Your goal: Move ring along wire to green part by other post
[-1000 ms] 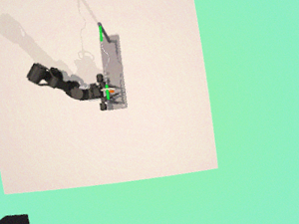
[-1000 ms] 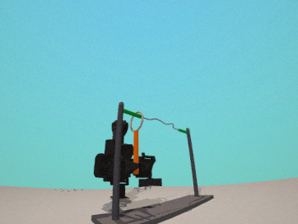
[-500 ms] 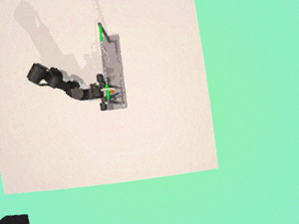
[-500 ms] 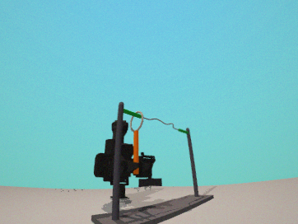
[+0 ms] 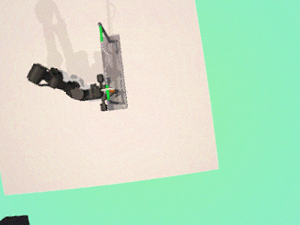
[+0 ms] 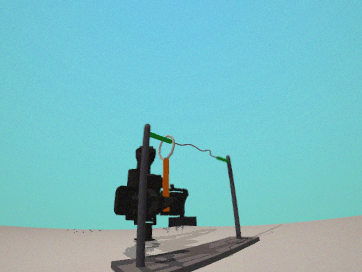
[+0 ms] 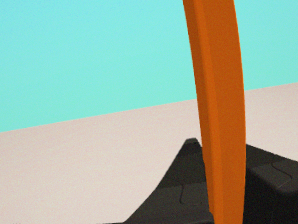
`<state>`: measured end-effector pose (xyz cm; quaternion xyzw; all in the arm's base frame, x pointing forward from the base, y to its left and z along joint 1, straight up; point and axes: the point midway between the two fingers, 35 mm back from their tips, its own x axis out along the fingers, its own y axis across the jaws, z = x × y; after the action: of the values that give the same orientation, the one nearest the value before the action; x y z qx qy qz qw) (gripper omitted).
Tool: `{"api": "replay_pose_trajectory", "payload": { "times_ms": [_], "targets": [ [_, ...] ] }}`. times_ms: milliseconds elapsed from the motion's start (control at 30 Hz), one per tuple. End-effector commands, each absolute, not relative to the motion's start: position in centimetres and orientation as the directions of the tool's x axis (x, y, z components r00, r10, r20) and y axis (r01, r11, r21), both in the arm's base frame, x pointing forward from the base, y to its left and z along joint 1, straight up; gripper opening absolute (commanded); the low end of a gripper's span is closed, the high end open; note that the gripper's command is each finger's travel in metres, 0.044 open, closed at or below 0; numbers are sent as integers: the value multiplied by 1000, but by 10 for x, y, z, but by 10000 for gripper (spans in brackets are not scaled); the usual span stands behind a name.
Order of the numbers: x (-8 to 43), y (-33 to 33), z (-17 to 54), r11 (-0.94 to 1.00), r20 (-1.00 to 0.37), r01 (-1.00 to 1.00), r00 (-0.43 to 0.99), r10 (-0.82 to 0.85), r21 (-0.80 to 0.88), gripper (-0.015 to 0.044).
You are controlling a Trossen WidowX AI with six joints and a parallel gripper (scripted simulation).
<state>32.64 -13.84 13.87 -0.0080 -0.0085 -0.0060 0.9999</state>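
The ring (image 6: pixel 159 148) is around the near green part (image 6: pixel 155 135) (image 5: pixel 107 95) of the wire, close to its inner end, beside the near post (image 6: pixel 143 200). Its orange handle (image 6: pixel 166 175) (image 7: pixel 222 100) points straight down. My gripper (image 6: pixel 166 202) (image 7: pixel 224 165) is shut on the lower part of the handle, with a dark finger against each side in the wrist view. The thin grey wire (image 6: pixel 191 145) runs wavily to the far green part (image 6: pixel 222 159) (image 5: pixel 101 33) at the far post (image 6: pixel 233 200). The exact contact between ring and wire is too small to tell.
Both posts stand on a long grey base (image 6: pixel 200 254) (image 5: pixel 121 74). The arm (image 5: pixel 77 93) reaches in from the side of the near post, its hand below the wire. Dark objects (image 5: pixel 15 222) lie beyond the pale floor's edge.
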Motion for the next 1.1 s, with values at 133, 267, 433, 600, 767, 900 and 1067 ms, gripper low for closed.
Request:
{"api": "replay_pose_trajectory", "payload": {
  "times_ms": [133,267,433,600,767,900,1067],
  "targets": [
    [326,-138,139,1000,17,12,1000,-12,-17,-150],
    [326,-138,139,1000,17,12,1000,-12,-17,-150],
    [327,-139,145,1000,17,13,1000,-13,-17,-150],
    [327,-141,155,1000,17,16,1000,-16,-17,-150],
    [326,-141,160,1000,18,17,1000,-17,-17,-150],
    [326,-141,160,1000,18,17,1000,-17,-17,-150],
    [326,-141,160,1000,18,17,1000,-17,-17,-150]
  ]
}}
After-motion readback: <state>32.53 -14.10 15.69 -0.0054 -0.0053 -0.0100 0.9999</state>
